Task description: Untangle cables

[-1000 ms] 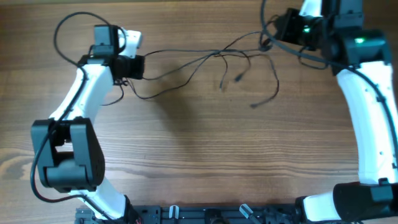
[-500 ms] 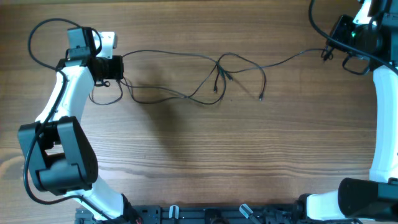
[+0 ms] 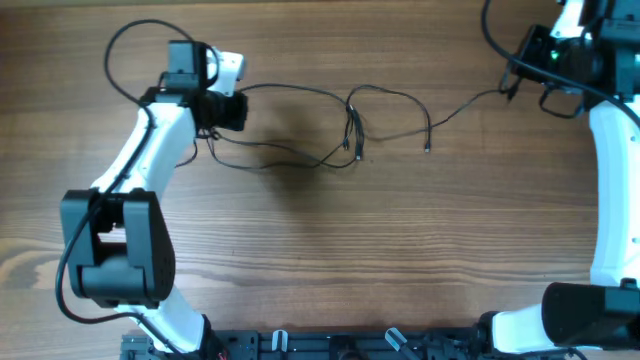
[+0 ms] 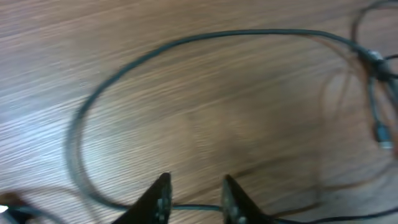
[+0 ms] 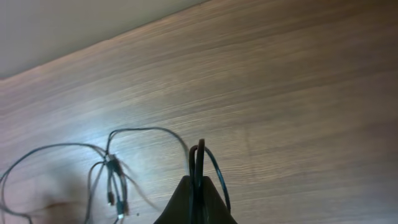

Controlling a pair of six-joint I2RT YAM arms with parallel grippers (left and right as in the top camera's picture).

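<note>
The cables (image 3: 352,128) lie on the wooden surface (image 3: 320,250), strung across its far half between the two arms. They bunch into a small tangle a little right of the middle. From there one thin strand runs left to the left tool (image 3: 238,110). A second strand sags lower along the surface beneath it. Another strand leads right and up to the right tool (image 3: 512,88). A short loose end with a plug end (image 3: 427,149) lies just right of the tangle. In the left wrist view the left tool (image 4: 196,186) has its fingers (image 4: 163,198) spread, with bare wood showing in the gap. A thin wire crosses that gap low down, and whether it touches either finger is not clear. Beyond the tips a long arc of cable (image 4: 249,32) curves over the wood. In the right wrist view the right tool (image 5: 198,182) is pressed together on a cable, and a narrow loop (image 5: 210,158) of it rises from the tips. The tangle (image 5: 113,171) lies further off, to the lower left of that view.
</note>
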